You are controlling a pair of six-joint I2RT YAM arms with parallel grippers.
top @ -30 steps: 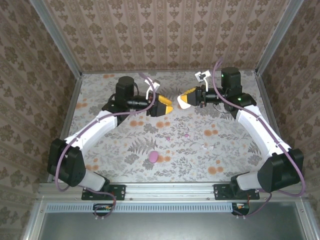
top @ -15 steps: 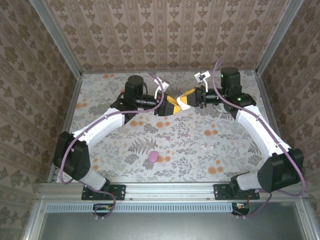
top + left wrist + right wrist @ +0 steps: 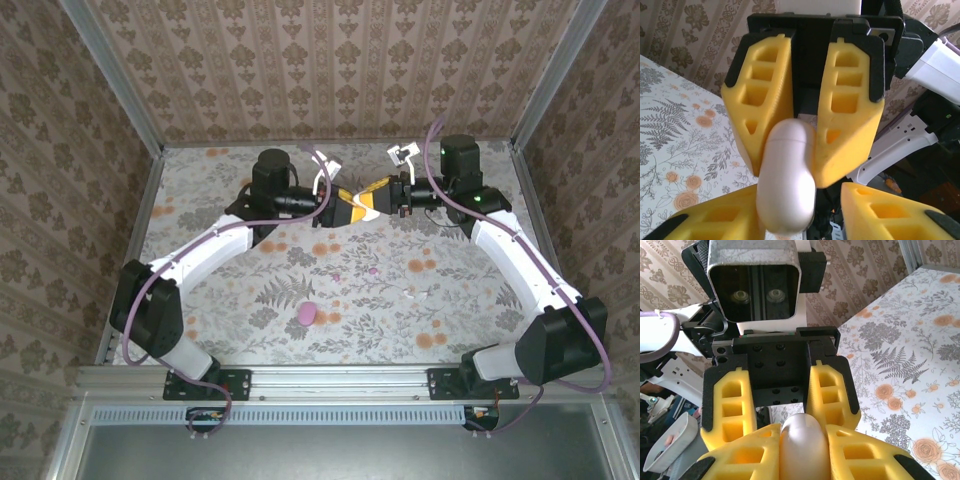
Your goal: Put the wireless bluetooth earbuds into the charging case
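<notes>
On the table [image 3: 230,300], nearest the bases, lay a pink case [image 3: 307,313]. Beyond it lay pink buds [image 3: 337,275] and white buds [image 3: 410,292], all loose. Farther back, the right gripper [image 3: 804,440] clamped a white case [image 3: 786,180]. The left gripper [image 3: 800,205] straddled its other end, jaws partly open, one finger touching.

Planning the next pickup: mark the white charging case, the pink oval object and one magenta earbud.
white charging case [image 3: 787,190]: left wrist view, its rounded shell.
pink oval object [image 3: 307,313]: top external view, its middle.
magenta earbud [image 3: 372,270]: top external view, its middle.
</notes>
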